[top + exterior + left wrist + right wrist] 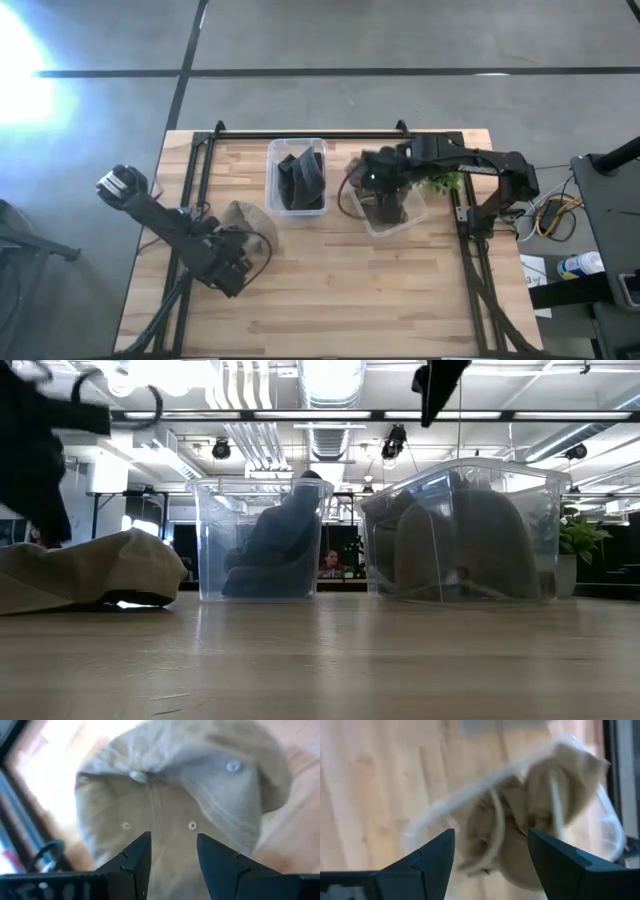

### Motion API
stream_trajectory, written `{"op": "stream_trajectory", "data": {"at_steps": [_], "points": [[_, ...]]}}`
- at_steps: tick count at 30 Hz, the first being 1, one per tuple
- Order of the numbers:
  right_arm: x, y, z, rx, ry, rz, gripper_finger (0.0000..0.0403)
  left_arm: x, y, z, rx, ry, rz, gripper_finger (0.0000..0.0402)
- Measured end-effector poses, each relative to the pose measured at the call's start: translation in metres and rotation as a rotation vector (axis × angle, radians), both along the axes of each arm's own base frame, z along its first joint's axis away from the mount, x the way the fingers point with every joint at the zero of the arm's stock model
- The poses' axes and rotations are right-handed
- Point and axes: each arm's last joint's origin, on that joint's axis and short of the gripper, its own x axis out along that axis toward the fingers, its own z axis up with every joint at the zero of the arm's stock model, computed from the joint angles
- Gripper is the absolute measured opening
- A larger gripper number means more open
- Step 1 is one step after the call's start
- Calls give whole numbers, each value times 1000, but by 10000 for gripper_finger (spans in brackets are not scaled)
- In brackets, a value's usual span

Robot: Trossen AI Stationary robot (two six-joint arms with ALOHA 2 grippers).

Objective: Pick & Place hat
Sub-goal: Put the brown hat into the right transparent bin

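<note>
Your wooden table (330,290) carries two clear bins side by side at the far edge; the left bin (297,178) holds dark folded fabric, the right bin (392,212) holds tan hats, and your right gripper (490,855) hangs above that bin with its fingers spread, gripping nothing; a potted plant (443,183) sits just beside it. The tan hat (250,222) you want lies loose on the table near the left edge, close beside the left bin; your left gripper (170,857) hovers just over its crown, fingers apart and empty. Judge the hat as light, soft cotton that will sag and fold rather than hold shape; it looks neither slippery nor fragile. Pinch a gathered ridge of crown cloth near the eyelets (192,825), or take the stiffer brim edge; a flat press will likely just slide over it.
</note>
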Motion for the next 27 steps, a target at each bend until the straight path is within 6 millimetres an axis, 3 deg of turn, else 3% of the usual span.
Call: {"op": "stream_trajectory", "data": {"at_steps": [2, 5, 9, 13, 17, 23, 27], "points": [[4, 12, 0, 5, -29, 20, 242, -1, 4, -20, -31, -13, 0, 151], [13, 30, -2, 15, -86, 55, 242, 0, 5, -50, -222, -84, 64, 151], [15, 46, -2, 35, -120, 56, 238, 14, -5, -64, -503, -342, 164, 151], [15, 53, -2, 53, -133, 31, 235, 31, -10, -56, -556, -647, 261, 151], [15, 56, -3, 66, -137, 10, 235, 53, -14, -27, -587, -965, 296, 151], [14, 72, -7, 83, -135, 63, 233, 66, -20, 18, -488, -1010, 57, 151], [16, 87, -14, 120, -157, 63, 233, 63, -22, 31, -330, -733, -121, 151]]}}
